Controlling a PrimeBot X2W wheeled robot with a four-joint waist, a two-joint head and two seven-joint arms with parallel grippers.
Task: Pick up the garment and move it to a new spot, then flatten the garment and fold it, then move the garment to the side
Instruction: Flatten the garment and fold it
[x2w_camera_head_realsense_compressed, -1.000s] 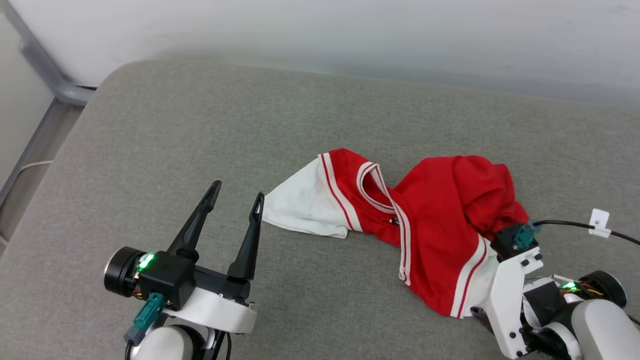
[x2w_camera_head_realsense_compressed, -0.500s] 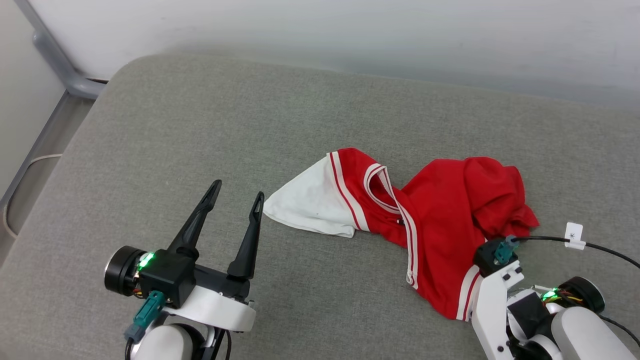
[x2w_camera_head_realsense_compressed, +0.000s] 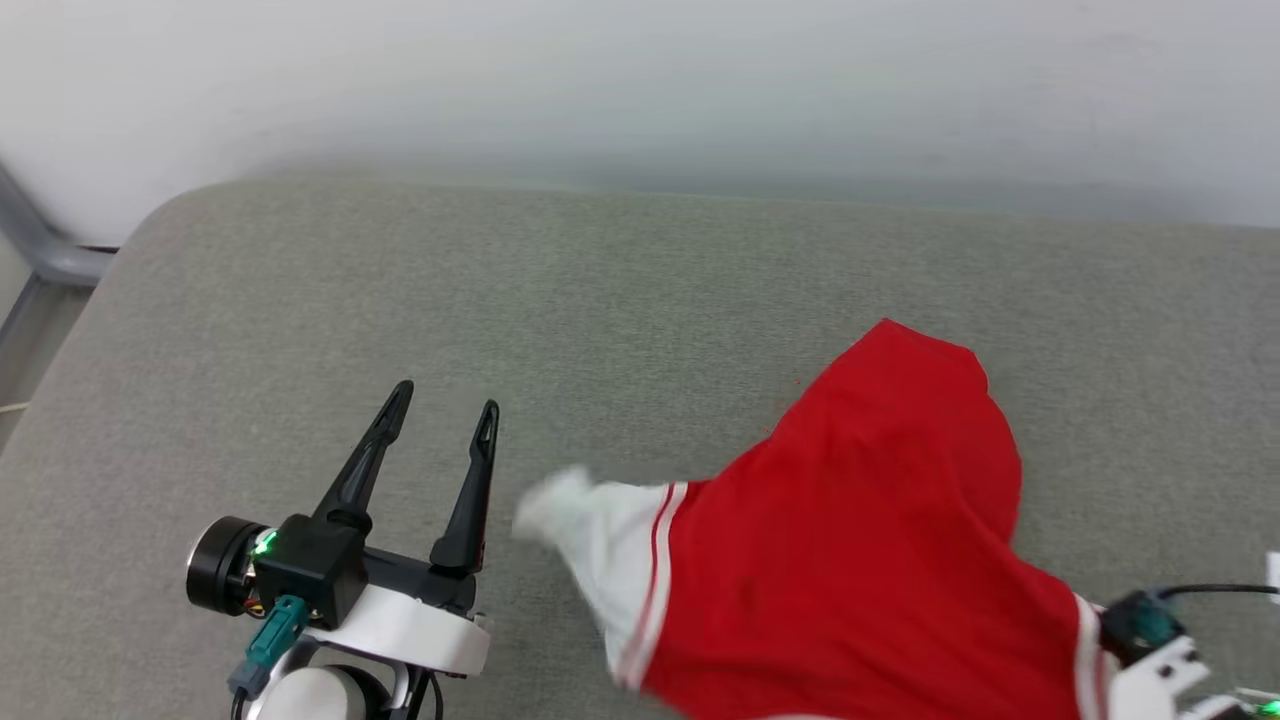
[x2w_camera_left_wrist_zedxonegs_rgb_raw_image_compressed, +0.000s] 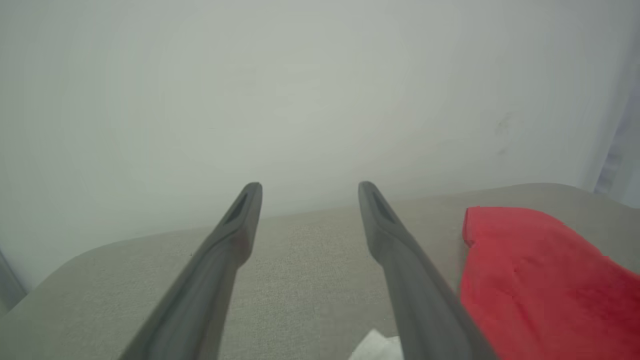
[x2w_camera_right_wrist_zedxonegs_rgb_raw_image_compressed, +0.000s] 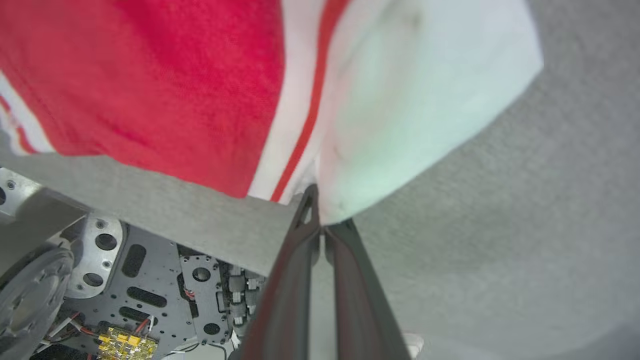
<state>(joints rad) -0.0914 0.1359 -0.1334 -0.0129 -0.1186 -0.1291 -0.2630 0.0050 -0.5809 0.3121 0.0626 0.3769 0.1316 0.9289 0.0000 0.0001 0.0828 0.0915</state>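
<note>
Garment (x2w_camera_right_wrist_zedxonegs_rgb_raw_image_compressed: 150, 75) sleeve in right gripper (x2w_camera_right_wrist_zedxonegs_rgb_raw_image_compressed: 322, 222)

red garment (x2w_camera_head_realsense_compressed: 860, 560), white sleeves with red-striped trim, seemingly lifted above grey cushion (x2w_camera_head_realsense_compressed: 400, 300)

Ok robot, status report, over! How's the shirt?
Left hand open, empty. Right hand shut on jersey, at white sleeve. Jersey partly raised over grey cushion. Nothing blocking.

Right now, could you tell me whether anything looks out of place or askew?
The garment hangs bunched and motion-blurred from the shut right hand, pinched by one white sleeve, not flat on the grey cushion. Nothing looks torn.
</note>
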